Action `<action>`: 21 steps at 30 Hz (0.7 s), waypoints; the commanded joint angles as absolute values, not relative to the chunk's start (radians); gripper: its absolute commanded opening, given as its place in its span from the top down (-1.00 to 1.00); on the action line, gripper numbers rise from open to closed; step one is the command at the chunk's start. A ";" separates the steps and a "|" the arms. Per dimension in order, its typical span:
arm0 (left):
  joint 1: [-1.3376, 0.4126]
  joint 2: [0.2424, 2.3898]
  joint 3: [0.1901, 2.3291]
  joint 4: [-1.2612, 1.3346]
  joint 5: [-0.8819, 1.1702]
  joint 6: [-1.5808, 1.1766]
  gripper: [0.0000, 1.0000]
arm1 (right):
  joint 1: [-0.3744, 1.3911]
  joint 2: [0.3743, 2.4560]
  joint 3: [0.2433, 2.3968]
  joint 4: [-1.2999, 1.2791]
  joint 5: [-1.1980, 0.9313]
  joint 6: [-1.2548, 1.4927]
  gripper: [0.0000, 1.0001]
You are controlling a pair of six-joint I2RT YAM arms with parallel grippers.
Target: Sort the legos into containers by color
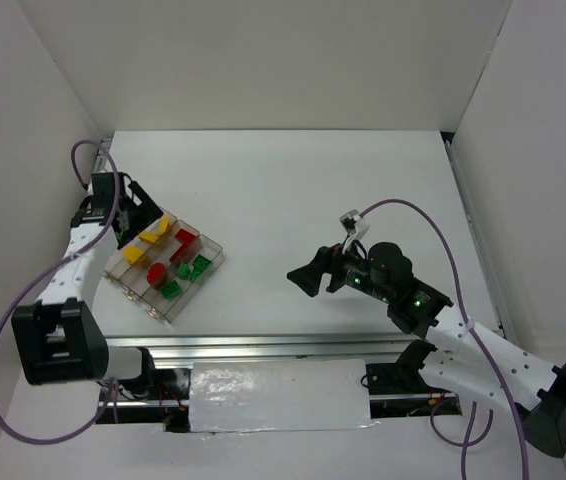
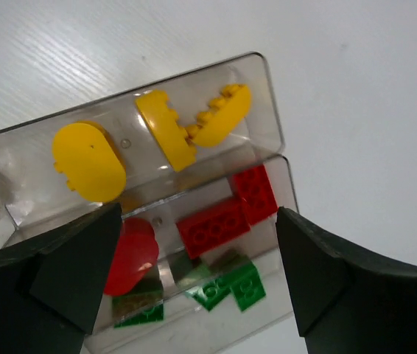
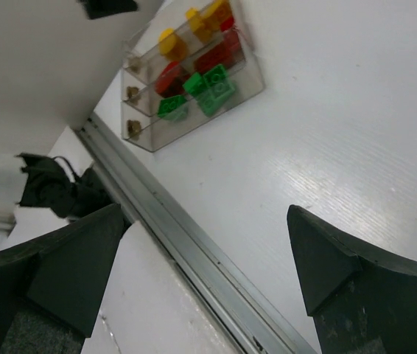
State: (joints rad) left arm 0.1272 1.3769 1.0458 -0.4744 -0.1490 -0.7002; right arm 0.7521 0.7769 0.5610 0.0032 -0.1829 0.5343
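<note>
As the yellow bricks [image 2: 89, 161], red bricks [image 2: 212, 227] and green bricks [image 2: 245, 286] are each lodged in a separate compartment of the tray [image 2: 264, 96], nothing is gripped. The left gripper [image 2: 197, 221] is spread wide, empty, above it, and the right gripper [image 3: 205, 221] is likewise opened wide over the bench [image 1: 363, 180], well apart.

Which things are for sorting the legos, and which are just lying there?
For the job:
yellow legos
red legos
green legos
tray
left gripper, open
right gripper, open

Just there:
purple cable
metal rail
white sheet
</note>
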 commanded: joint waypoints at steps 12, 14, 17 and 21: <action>0.032 0.780 1.072 -0.681 -0.071 -0.387 -0.99 | 0.762 0.710 0.997 -0.676 0.420 0.581 -0.99; 0.032 0.686 1.051 -0.704 -0.061 -0.388 -0.99 | 0.767 0.689 1.063 -0.734 0.454 0.583 -0.99; 0.032 0.580 1.028 -0.741 -0.017 -0.391 -0.99 | 0.765 0.652 1.133 -0.857 0.468 0.584 -0.99; 0.032 0.479 1.028 -0.833 -0.014 -0.371 -0.99 | 0.767 0.560 1.183 -0.933 0.440 0.554 -0.99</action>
State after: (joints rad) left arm 0.0345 0.5163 1.0405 -0.7502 -0.0357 -0.4118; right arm 0.7597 0.6136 1.1313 -0.7944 0.4080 0.5747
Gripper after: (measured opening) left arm 0.994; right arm 0.996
